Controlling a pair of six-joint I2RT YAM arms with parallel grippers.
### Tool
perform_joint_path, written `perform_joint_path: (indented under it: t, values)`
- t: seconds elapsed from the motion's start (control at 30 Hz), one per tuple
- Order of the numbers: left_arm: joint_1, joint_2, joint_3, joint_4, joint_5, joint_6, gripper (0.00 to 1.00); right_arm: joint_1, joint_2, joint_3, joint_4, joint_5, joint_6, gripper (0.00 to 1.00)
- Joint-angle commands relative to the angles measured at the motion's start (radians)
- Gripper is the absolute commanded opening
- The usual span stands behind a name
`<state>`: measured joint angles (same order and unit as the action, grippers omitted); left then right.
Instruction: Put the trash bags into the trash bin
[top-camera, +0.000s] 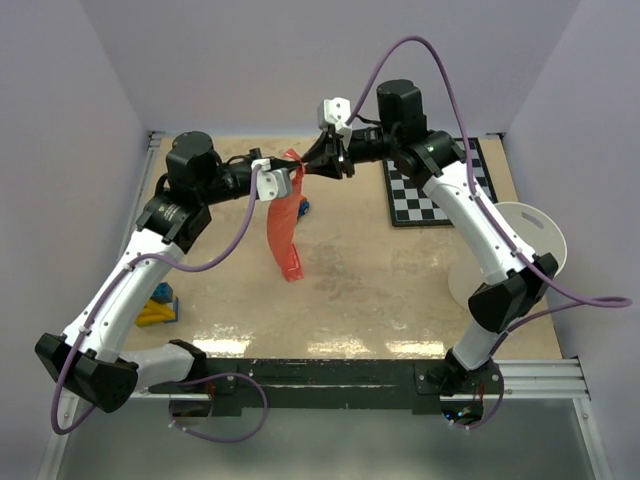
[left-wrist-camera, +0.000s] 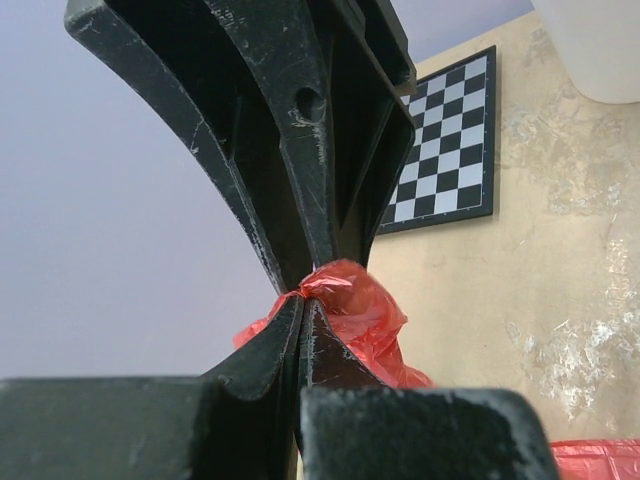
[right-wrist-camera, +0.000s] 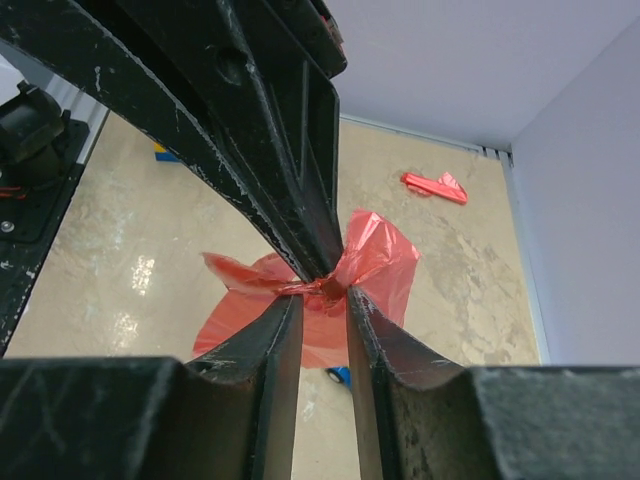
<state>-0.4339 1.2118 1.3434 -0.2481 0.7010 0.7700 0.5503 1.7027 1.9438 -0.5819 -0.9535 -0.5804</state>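
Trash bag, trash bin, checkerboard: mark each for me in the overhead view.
trash bag (top-camera: 284, 235): top external view, middle of the hanging red film.
trash bin (top-camera: 540, 228): top external view, white rim right of the right arm.
checkerboard (top-camera: 415, 203): top external view, lower left squares.

Looks like a robotics lab test cell here: two white-and-black arms bolted to a black rail (top-camera: 330, 383) along the near edge of a worn, scuffed beige tabletop (top-camera: 380, 290). Plain lavender panels (top-camera: 300, 60) box the table in on three sides, aluminium framing showing at the edges. Purple cables (top-camera: 440, 60) loop loose over the arms. Odd props sit about: a black-and-white checkerboard (top-camera: 440, 185), a few small coloured toy blocks (top-camera: 158, 308). Nothing homely, all rig.
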Motion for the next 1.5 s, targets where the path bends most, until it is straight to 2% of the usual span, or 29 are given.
perform_joint_path:
  t: [0.0,0.07,0.23,0.53,0.93,1.07,1.3,1.47]
  values:
    - [0.001,0.000,-0.006,0.038,-0.006,-0.009,0.00,0.010,0.012,0.061,0.011,-0.053,0.017,0.26]
    - [0.001,0.002,-0.007,0.047,-0.006,-0.017,0.00,0.013,0.018,0.060,0.011,-0.048,0.016,0.24]
    - [0.001,0.002,-0.013,0.066,-0.020,-0.032,0.00,0.013,0.020,0.041,0.024,-0.056,0.028,0.00]
    - [0.006,-0.037,-0.056,0.084,-0.150,-0.049,0.00,-0.049,-0.020,-0.023,0.120,-0.033,0.120,0.00]
    - [0.006,-0.054,-0.087,0.135,-0.146,-0.127,0.00,-0.050,-0.020,-0.022,0.099,-0.037,0.109,0.00]
    - [0.006,-0.041,-0.075,0.141,-0.090,-0.159,0.11,-0.047,-0.023,-0.022,0.099,-0.041,0.108,0.00]
    - [0.006,-0.005,-0.046,0.181,-0.052,-0.207,0.25,-0.038,-0.031,-0.025,0.093,-0.031,0.099,0.00]
    - [0.004,0.017,-0.027,0.194,-0.047,-0.219,0.27,-0.029,-0.032,-0.023,0.086,-0.024,0.087,0.00]
